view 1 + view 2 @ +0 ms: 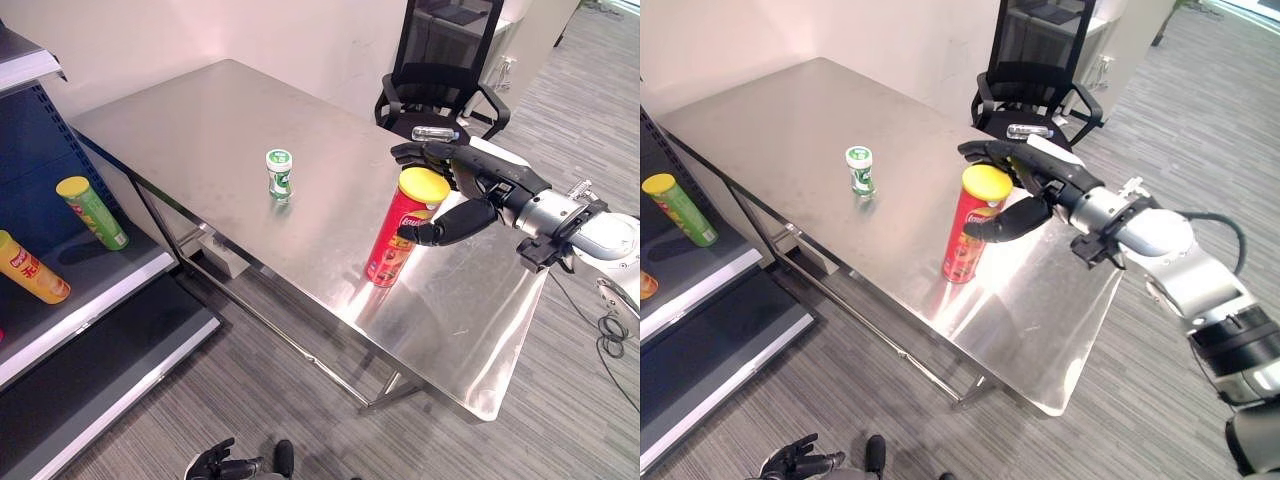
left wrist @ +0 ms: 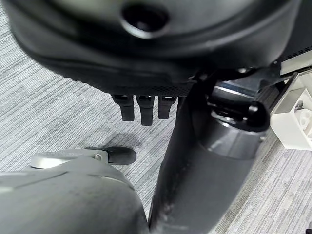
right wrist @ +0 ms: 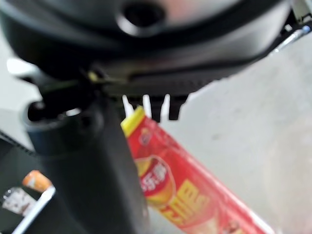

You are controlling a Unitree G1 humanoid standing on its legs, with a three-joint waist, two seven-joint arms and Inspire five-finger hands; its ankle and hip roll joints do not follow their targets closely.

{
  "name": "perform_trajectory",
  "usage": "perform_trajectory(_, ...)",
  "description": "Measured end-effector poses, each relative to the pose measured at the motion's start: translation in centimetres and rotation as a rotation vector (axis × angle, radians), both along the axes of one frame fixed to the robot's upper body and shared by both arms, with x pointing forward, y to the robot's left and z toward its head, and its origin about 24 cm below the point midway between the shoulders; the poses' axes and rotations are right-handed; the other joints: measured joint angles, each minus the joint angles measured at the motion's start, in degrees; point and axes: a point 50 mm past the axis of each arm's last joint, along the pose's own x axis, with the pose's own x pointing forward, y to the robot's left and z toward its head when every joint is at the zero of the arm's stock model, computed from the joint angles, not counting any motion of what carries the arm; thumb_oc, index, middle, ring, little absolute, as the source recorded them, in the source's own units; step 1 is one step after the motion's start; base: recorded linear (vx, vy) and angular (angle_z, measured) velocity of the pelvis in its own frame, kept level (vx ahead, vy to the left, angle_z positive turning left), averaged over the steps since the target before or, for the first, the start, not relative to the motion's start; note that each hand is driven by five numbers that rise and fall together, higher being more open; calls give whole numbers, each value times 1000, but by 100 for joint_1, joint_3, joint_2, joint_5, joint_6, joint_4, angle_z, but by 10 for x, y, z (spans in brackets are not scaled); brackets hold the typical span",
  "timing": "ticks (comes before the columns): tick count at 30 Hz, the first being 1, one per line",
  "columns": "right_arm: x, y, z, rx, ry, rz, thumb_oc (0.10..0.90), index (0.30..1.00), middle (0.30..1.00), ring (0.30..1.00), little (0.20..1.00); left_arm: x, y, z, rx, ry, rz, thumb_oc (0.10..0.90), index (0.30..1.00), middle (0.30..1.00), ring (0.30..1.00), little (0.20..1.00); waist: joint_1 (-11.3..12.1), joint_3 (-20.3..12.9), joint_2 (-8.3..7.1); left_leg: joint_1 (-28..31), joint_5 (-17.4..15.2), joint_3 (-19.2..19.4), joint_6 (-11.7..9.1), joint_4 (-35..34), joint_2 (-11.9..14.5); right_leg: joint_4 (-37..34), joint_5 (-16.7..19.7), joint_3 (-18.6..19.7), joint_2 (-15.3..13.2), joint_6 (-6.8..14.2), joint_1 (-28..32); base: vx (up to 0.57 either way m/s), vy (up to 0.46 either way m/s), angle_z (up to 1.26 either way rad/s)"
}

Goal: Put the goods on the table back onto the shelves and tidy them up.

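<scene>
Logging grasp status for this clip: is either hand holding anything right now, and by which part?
Nothing is held yet. The right hand is open around the top of the red can, which stands on the table. The left hand hangs low, holding nothing.

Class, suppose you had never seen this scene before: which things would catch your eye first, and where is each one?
The tall red chip can with a yellow lid stands upright near the steel table's front edge, with the right hand open around its top, fingers behind and thumb in front. A small green-and-white bottle stands alone mid-table. On the shelf at the left lie a green can and a yellow can.
</scene>
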Motion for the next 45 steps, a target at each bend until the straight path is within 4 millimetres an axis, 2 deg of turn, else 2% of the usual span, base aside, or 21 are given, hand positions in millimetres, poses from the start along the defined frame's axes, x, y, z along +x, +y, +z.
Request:
perform_trajectory(13,3,3,-8,-47,25,-4,800,900,900,900,900,1,1,-1,9,6,-7,800,900,900,900,900,9,-11,-17,20,5,-2,2,-1,1,0,0,-1,1,0,21,0,0,0)
perform_trajectory(14,3,3,-8,-48,24,-5,729,794,794,794,794,1,1,-1,10,8,-6,800,900,900,900,900,9,-11,-17,20,4,-2,1,0,0,0,0,0,1,0,22,0,0,0)
perform_trajectory(15,3,3,-8,-53,23,-5,687,731,731,731,731,1,1,-1,10,11,-6,800,900,900,900,900,11,-12,-19,19,5,-2,2,-1,0,0,0,0,1,0,22,0,0,0)
perform_trajectory(16,4,4,-7,-61,21,-2,569,554,554,554,554,1,2,-1,11,13,-5,800,900,900,900,900,7,-12,-21,20,4,-1,1,-1,0,0,0,0,1,0,21,0,0,0)
perform_trajectory(17,4,5,-7,-70,19,0,400,300,300,300,300,1,2,-1,12,15,-3,800,900,900,900,900,0,-17,-28,20,4,-1,1,0,1,0,0,2,1,0,20,0,0,0)
perform_trajectory(21,4,6,-7,-99,6,-4,400,300,300,300,300,-1,4,-2,21,25,-4,800,900,900,900,900,4,-81,-124,19,-3,-1,-9,-1,1,0,0,2,1,0,20,0,0,0)
perform_trajectory(25,5,6,-13,-147,16,-13,400,300,300,300,300,-1,4,-2,22,25,-3,800,900,900,900,900,-1,-81,-125,19,-10,-1,-22,0,2,-1,0,4,1,0,19,0,0,0)
perform_trajectory(31,-3,-5,-18,-118,7,-52,400,300,300,300,300,0,6,-1,37,23,10,800,900,900,900,900,3,-78,-118,25,9,-16,5,1,2,-1,-7,0,1,-5,32,0,0,0)
perform_trajectory(39,-7,-11,-10,-76,-48,-94,400,300,300,300,300,-5,9,-2,43,34,35,800,900,900,900,900,-17,-70,-70,73,-1,-16,-35,4,14,0,-31,0,7,-7,77,-22,-36,1)
perform_trajectory(41,-22,-22,-5,69,-126,-126,400,300,300,300,300,-3,11,-1,39,23,64,800,900,900,900,900,57,-68,-76,52,-1,-68,-37,3,1,-37,-45,-39,12,-17,82,0,0,11)
perform_trajectory(42,-21,-17,3,154,-191,-118,400,300,300,300,300,-8,11,-2,40,38,75,800,900,900,900,900,9,-66,-44,71,-1,-45,-37,2,-5,-37,-45,-18,6,-18,89,-209,-177,-4)
perform_trajectory(44,-22,-17,21,154,-263,-117,400,300,300,300,300,-16,13,-4,43,70,83,800,900,900,900,900,1,-75,30,87,-3,-34,-39,3,-4,-23,-44,-9,6,-17,101,-286,-242,12)
perform_trajectory(45,-27,-25,35,207,-353,-165,400,300,300,300,300,-13,17,-3,53,56,108,800,900,900,900,900,-1,-59,39,-86,16,-258,-132,185,-13,-1,-69,-234,80,-47,114,-120,-103,50)
